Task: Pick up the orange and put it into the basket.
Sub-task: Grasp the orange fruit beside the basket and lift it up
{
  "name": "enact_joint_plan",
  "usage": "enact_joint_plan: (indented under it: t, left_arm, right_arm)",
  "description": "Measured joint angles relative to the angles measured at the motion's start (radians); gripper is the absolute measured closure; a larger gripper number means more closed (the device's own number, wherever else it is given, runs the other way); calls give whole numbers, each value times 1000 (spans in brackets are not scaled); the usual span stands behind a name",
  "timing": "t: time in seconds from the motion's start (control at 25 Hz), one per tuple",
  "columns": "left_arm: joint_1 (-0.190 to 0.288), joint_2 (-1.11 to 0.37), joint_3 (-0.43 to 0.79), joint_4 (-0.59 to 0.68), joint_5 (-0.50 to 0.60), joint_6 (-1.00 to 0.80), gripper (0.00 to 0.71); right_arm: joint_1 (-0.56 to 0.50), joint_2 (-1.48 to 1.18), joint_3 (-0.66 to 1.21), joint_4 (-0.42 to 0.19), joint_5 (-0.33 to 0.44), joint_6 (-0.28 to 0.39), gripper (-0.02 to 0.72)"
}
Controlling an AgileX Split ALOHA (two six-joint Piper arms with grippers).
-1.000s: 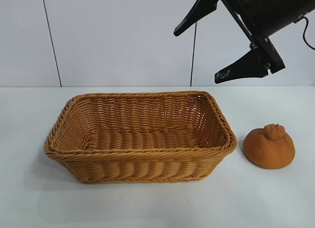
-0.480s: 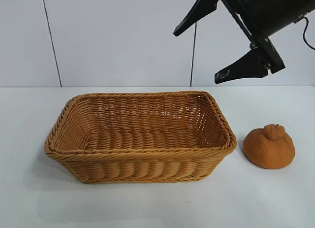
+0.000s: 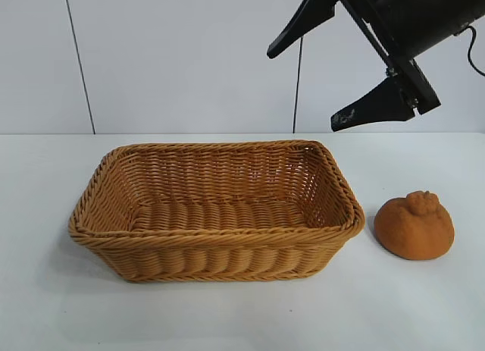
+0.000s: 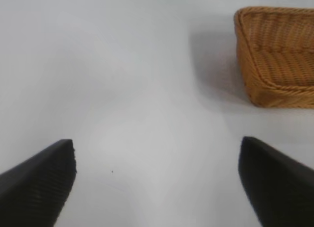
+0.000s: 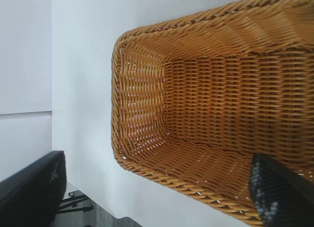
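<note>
Right gripper (image 3: 322, 67): raised above the basket's right end, pointing down at a slant, jaws spread wide, nothing between them.

Basket (image 3: 216, 245): woven, tan, on the white table (image 3: 45, 305), below the right jaws.

Orange (image 3: 414, 225): on the table just beside the basket's right end, apart from it, below the right jaws and well clear of them.

Left gripper (image 4: 157, 180): jaws wide over bare table; a basket corner lies beyond one finger.
</note>
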Motion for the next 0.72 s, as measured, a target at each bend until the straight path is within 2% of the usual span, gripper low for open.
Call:
enact_joint_plan:
  t: [0.12,0.24,0.36,0.52,0.6,0.72]
  left_arm:
    - [0,-1,0,0,0,0,67]
    - [0,-1,0,0,0,0,67]
    - [0,-1,0,0,0,0,67]
    - [0,-1,0,0,0,0,67]
    - [0,-1,0,0,0,0,67]
    - [0,-1,0,0,0,0,67]
  right_arm:
    - [0,0,-21,-78,11,26,10]
    - [0,0,-81,-223,46,126,10]
    - [0,0,-159,-442,125,261,10]
    - [0,0,-230,-691,264,358,10]
    - [-3,0,-247,-768,311,375,10]
    - [-40,2,-249,-791,340,379,10]
